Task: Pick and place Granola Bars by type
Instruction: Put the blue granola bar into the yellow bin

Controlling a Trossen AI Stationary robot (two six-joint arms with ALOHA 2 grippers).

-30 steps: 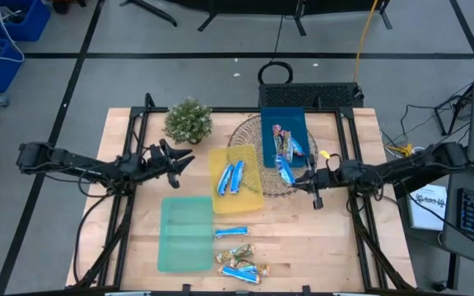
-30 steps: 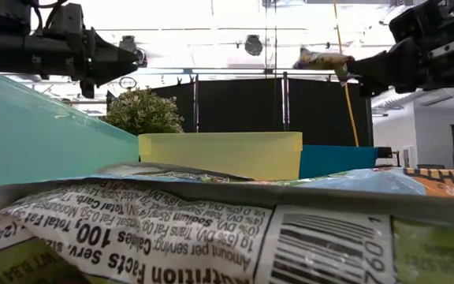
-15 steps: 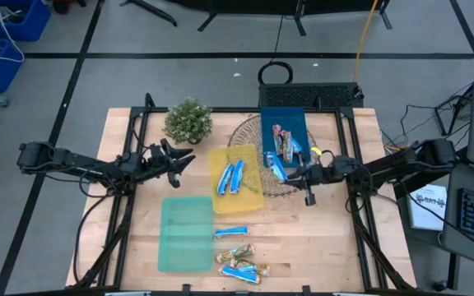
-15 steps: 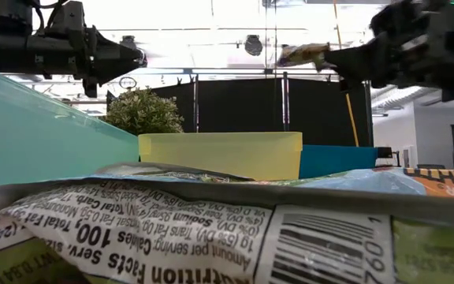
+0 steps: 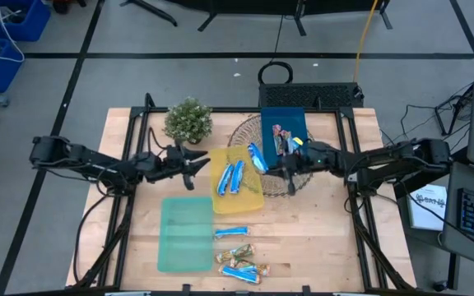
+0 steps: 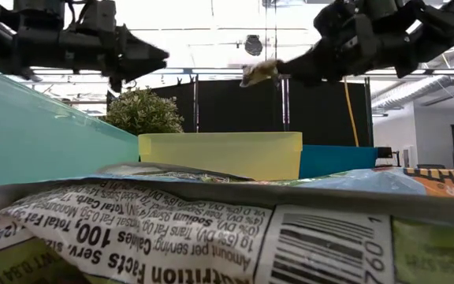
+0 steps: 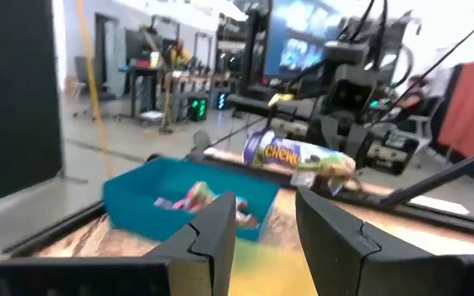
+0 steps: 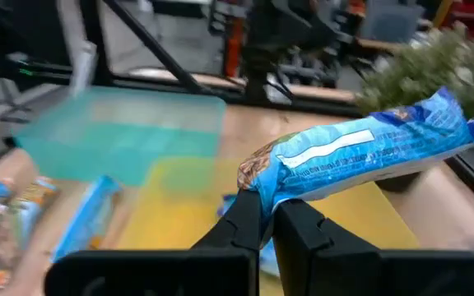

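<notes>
My right gripper (image 5: 276,164) hovers above the gap between the yellow tray (image 5: 249,197) and the blue tray (image 5: 285,119), shut on a blue-and-white granola bar (image 8: 360,156). My left gripper (image 5: 194,161) hangs open just left of the yellow tray, with nothing between its fingers (image 7: 220,234). Two blue bars (image 5: 230,177) lie in the yellow tray and several bars (image 5: 285,141) lie in the blue tray. Four more bars (image 5: 237,252) lie on the table beside the green tray (image 5: 186,233). My right gripper pinches the bar's crimped end (image 8: 257,177) between its two fingers. The fingers come in level from the table's right. The rest of the bar sticks out beyond the fingertips toward the table's left, lifted clear above the trays (image 6: 260,72).
A potted plant (image 5: 188,120) stands at the far left of the yellow tray. A round wicker mat (image 5: 249,131) lies under the blue tray. In the low view a bar's wrapper (image 6: 211,229) fills the foreground.
My right gripper has carried the bar toward the table's left and a little up, from over the front edge of the blue tray to the yellow tray's right edge, staying shut. My left gripper has moved toward the table's right, closer to the yellow tray.
</notes>
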